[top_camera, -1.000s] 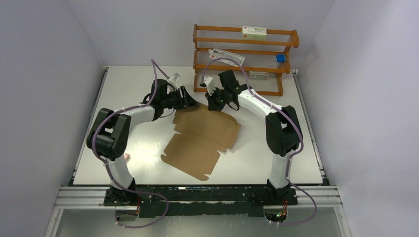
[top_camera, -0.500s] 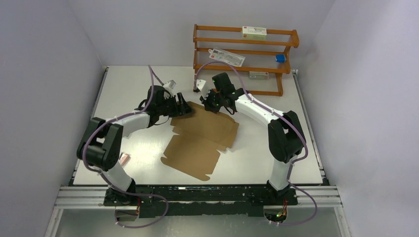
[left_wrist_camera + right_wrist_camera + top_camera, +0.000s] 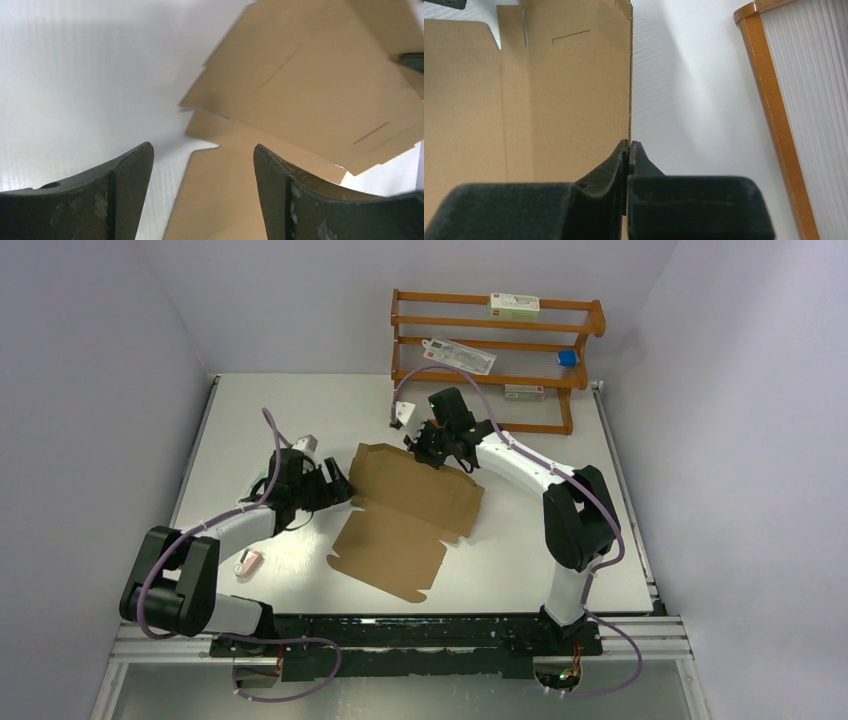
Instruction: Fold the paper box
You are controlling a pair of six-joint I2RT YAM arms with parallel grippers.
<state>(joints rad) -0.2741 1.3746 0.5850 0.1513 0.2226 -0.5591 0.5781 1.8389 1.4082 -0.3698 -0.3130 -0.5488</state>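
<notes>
While the right end effector [image 3: 425, 447] is pinched shut on the far edge of the paper box [image 3: 400, 540], the left end effector [image 3: 338, 490] hangs with its jaws spread wide and nothing between them, just off the box's left side at centre-left of the overhead view; the box is a brown cardboard sheet with flaps and notched tabs, sitting at the middle of the white bench [image 3: 250, 410]; its near panel lies flat toward the bottom of the frame, and its far panel appears lifted off the surface where the right arm holds it. Seen from the left wrist, two dark fingers [image 3: 125, 180] frame the lower corners, with white bench behind the left one and cardboard behind the right one; the raised panel fills the upper right and overlaps the flat layers beneath it. Seen from the right wrist, the fingertips meet at bottom centre with the straight cardboard edge running up from between them; brown panel fills the left half, bench the right. An orange wooden rack [image 3: 580, 380] stands at the upper right of the overhead view, carrying white cartons [image 3: 513, 306] and a small blue item [image 3: 567, 358]; a small pink item [image 3: 248, 562] lies on the bench at lower left, beside the left arm.
</notes>
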